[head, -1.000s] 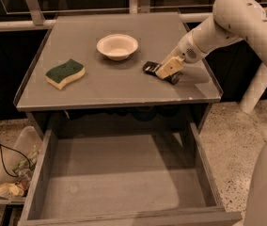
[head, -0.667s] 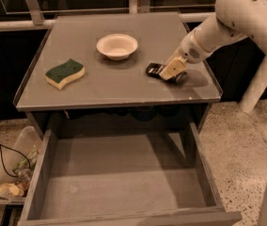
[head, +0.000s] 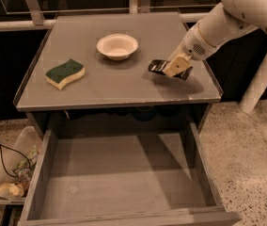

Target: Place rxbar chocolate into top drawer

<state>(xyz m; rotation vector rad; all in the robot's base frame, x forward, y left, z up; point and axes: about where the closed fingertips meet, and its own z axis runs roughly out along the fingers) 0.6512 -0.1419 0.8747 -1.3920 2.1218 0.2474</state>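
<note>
The rxbar chocolate (head: pixel 158 67), a small black-wrapped bar, is held at the right side of the tabletop, tilted and just above the surface. My gripper (head: pixel 175 68) is shut on it, with the pale fingers (head: pixel 176 65) over its right end, and the white arm reaches in from the upper right. The top drawer (head: pixel 119 185) is pulled out wide open below the table's front edge, with its flat grey bottom showing.
A white bowl (head: pixel 117 46) stands at the middle back of the grey table (head: pixel 124 86). A green-and-yellow sponge (head: pixel 65 73) lies at the left. A clear plastic bin with clutter (head: pixel 13 182) and a cable lie on the floor at the left.
The gripper has lifted the bar slightly off the tabletop. The view has not shifted, and the bowl and sponge have stayed in place.
</note>
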